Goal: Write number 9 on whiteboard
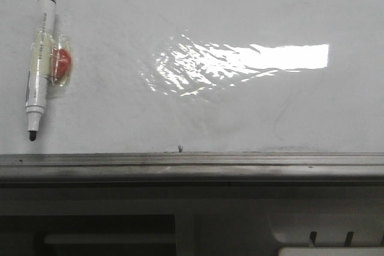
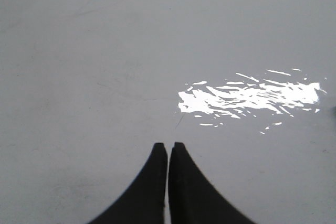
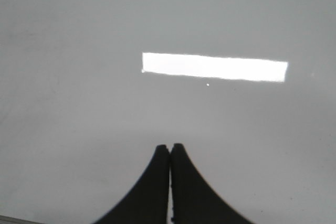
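The whiteboard point(image 1: 240, 112) stands upright and fills the front view, hard and shiny and slippery, with a grey rail point(image 1: 192, 166) along its bottom edge, and no number 9 is on it yet. One marker point(image 1: 39, 64) is at the far left of the board with its cap off and a small red thing point(image 1: 61, 65) taped to its side; it looks light and stiff, so I think the middle of its body is the best place to grab. There are two grippers, the left gripper point(image 2: 168, 145) and the right gripper point(image 3: 170, 147), and both have their fingers pressed together with nothing held.
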Controlling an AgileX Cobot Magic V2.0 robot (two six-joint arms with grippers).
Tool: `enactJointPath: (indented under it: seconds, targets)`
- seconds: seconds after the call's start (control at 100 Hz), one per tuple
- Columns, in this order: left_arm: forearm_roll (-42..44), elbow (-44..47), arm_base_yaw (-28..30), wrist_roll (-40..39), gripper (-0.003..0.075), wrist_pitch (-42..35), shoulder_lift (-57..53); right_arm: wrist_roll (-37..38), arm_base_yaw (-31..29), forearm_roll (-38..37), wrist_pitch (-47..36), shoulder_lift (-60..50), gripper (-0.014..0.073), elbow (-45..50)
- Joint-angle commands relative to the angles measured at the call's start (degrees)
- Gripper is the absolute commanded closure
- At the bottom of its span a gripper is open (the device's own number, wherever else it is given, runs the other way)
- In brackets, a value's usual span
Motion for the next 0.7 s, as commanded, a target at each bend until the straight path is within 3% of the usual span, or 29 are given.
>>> enactJointPath:
  seconds: [0.0, 0.69]
  targets:
    - [-0.06, 2.26, 0.34, -0.37, 0.074, -4.54, -1.47, 0.01, -0.15, 2.17, -3.65, -0.78, 0.0663, -1.81]
    - [-0.06, 2.26, 0.34, -0.37, 0.0741, -4.54, -1.47, 0.01, -0.15, 2.81, -2.03, -0.78, 0.0663, -1.81]
